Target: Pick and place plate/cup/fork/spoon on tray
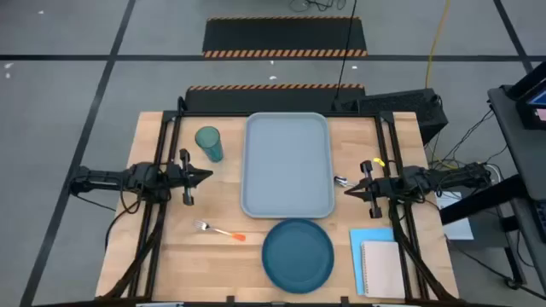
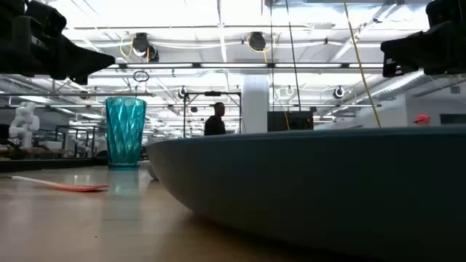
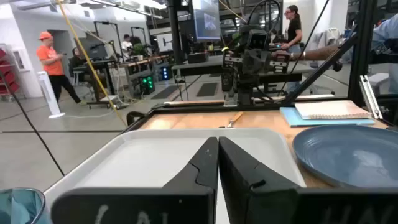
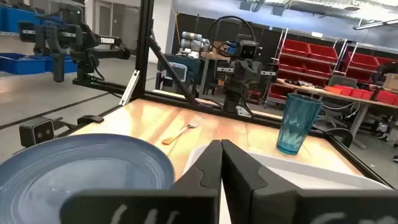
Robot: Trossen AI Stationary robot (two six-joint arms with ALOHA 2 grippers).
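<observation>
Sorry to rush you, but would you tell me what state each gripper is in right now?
Left gripper: closed, holding nothing, left of the tray.
Right gripper: closed, holding nothing, right of the tray.

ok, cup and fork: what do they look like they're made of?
Cup: probably plastic. It is teal, translucent and faceted, with the background showing faintly through.
Fork: silver tines that look like metal, and an orange handle that may be plastic, though the handle is too small to be sure.
</observation>
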